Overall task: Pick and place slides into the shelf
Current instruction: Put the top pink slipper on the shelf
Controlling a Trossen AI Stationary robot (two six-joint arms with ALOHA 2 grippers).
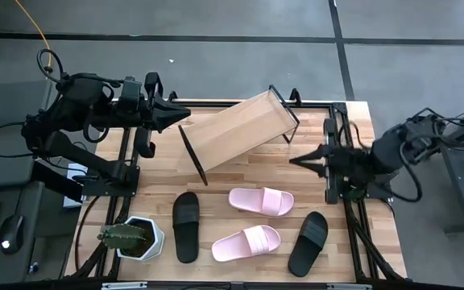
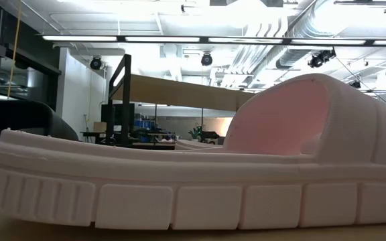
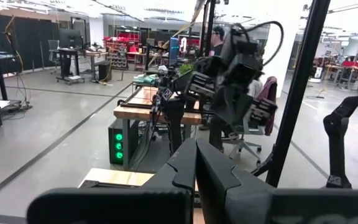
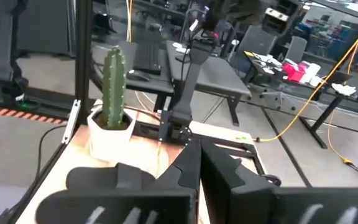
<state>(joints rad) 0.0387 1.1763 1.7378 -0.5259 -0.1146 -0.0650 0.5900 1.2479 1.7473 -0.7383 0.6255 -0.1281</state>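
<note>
Four slides lie on the near half of the desk [image 1: 361, 121], none of them on the shelf [image 1: 236, 129] yet: a black slide [image 1: 186, 225] at the left beside a potted cactus [image 1: 131, 238], a pink slide [image 1: 262, 200] in the middle, a second pink slide [image 1: 246, 242] nearer the front edge, and a second black slide [image 1: 308, 242] at the right. They lie near one another but do not appear to touch. The shelf lies tilted at the far middle of the desk, its light-wood panel bare, black frame ends at both short sides. The left tool [image 1: 177, 113] hangs at the far left, its tip just beside the shelf's left end, fingers pressed together and holding nothing. The right tool [image 1: 296, 160] hangs at the right, near the shelf's right end and beyond the far pink slide, fingers likewise pressed together and empty. The low view is filled by one pink slide [image 2: 193, 181], which shows a thick ribbed sole and a wide arched strap. These look like moulded foam: probably light, somewhat springy, matte and not slippery, and not fragile. The strap seems the best place to take hold, pinched across its arch or at its edge near the toe opening; the sole's side would likely be too thick and may squash and twist out of the fingers.
</note>
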